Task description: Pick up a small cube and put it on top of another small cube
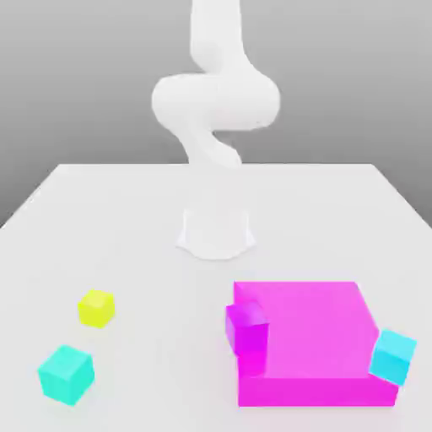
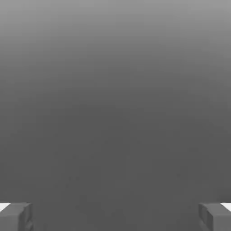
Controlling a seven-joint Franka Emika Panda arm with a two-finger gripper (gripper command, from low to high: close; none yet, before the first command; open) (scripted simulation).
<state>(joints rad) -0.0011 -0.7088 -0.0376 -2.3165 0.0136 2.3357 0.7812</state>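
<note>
Nearest the exterior camera sits a cyan small cube (image 1: 66, 374), alone on the white table (image 1: 126, 219) at the exterior view's left; just behind it and slightly toward the middle lies a smaller yellow cube (image 1: 96, 308), apart from it and not touching. On the exterior view's right a wide flat magenta slab (image 1: 312, 333) lies on the table; a small magenta cube (image 1: 247, 327) stands against its near left corner, and a second cyan cube (image 1: 393, 355) leans at its right edge, tilted. Farther back the white arm (image 1: 215, 93) rises from its base (image 1: 216, 232) at the middle of the table and curls overhead.

In the hand view the gripper (image 2: 115, 216) shows two grey fingertips (image 2: 16, 216), spread wide to either side with nothing between them; the fingers are released and hold nothing. Beyond them is plain grey; no cube lies between or near the fingers, so the small cube rests on the table well apart from them, untouched.
</note>
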